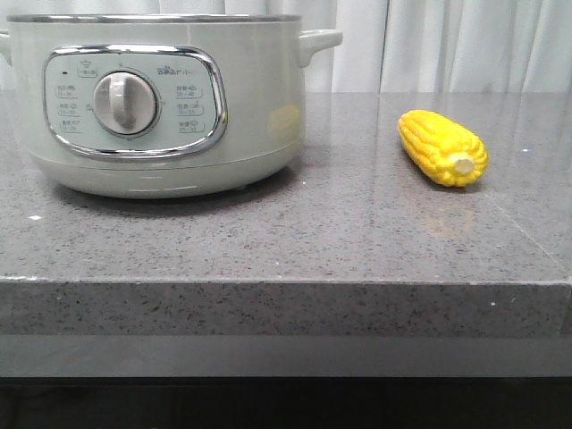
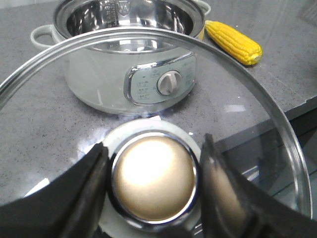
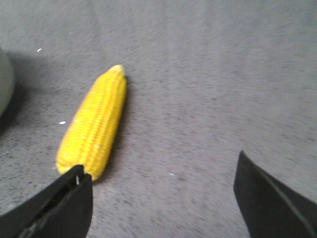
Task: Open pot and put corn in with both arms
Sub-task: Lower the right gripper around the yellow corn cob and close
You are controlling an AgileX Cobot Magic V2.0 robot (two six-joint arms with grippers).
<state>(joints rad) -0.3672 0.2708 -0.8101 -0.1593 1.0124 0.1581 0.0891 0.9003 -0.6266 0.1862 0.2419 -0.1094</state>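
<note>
The pale grey-green pot [image 1: 161,98] stands at the left of the counter, and in the left wrist view [image 2: 133,64] it is open with its steel inside bare. My left gripper [image 2: 154,186] is shut on the brass knob [image 2: 153,176] of the glass lid [image 2: 277,124], held in the air in front of the pot. The yellow corn [image 1: 442,147] lies on the counter to the right of the pot, stub end toward the front. My right gripper [image 3: 161,196] is open above the counter, with the corn [image 3: 94,131] just beyond one fingertip [image 3: 72,193]. Neither gripper shows in the front view.
The grey speckled counter [image 1: 295,241] ends in a front edge [image 1: 286,281] near the camera. White curtains [image 1: 465,45] hang behind. The pot's side handle [image 1: 320,40] juts out toward the corn.
</note>
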